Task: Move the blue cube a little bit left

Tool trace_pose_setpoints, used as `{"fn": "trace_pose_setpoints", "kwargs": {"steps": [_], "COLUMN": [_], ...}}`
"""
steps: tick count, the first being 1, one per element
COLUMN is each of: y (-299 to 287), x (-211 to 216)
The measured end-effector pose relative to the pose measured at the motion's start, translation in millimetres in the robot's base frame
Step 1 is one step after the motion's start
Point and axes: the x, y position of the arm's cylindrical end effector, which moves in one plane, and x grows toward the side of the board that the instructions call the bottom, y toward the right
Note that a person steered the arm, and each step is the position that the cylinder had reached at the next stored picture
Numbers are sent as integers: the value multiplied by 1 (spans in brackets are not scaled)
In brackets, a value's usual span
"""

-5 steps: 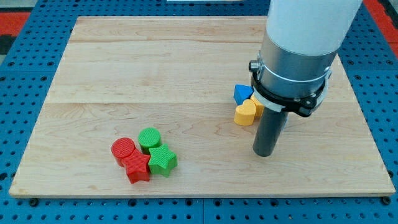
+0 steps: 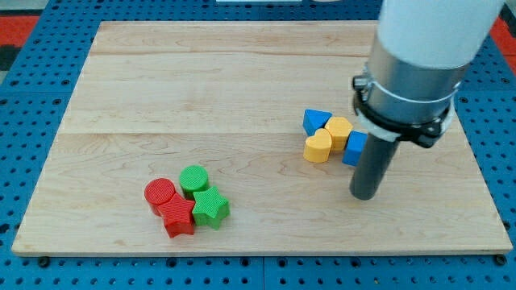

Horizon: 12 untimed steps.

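- Blue cube (image 2: 354, 148): on the worktop (image 2: 201, 105), touching the yellow hexagonal block (image 2: 339, 129)'s right side, partly behind the rod.
- My tip (image 2: 364, 196): just below-right of the cube; there is no gripper to open or close.
- Yellow heart (image 2: 318, 147) and blue triangle (image 2: 315, 121): left of the cube.
- Step: approach; next, set the tip at the cube's right face and push left.

Looks like a robotics lab setup to me: a wooden board (image 2: 242, 80) sitting on a blue perforated pegboard counter (image 2: 24, 113), a big industrial robot arm (image 2: 419, 56) over it, and little 3D-printed-looking coloured blocks (image 2: 187, 201) as test pieces.
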Motion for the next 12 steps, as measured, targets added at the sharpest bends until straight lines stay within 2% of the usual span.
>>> {"fn": "trace_pose_setpoints", "kwargs": {"steps": [3, 4, 6, 7, 8, 9, 10, 12], "y": [44, 43, 9, 30, 23, -8, -52, -156], "x": [-42, -77, -98, -70, 3, 60, 78, 77]}}
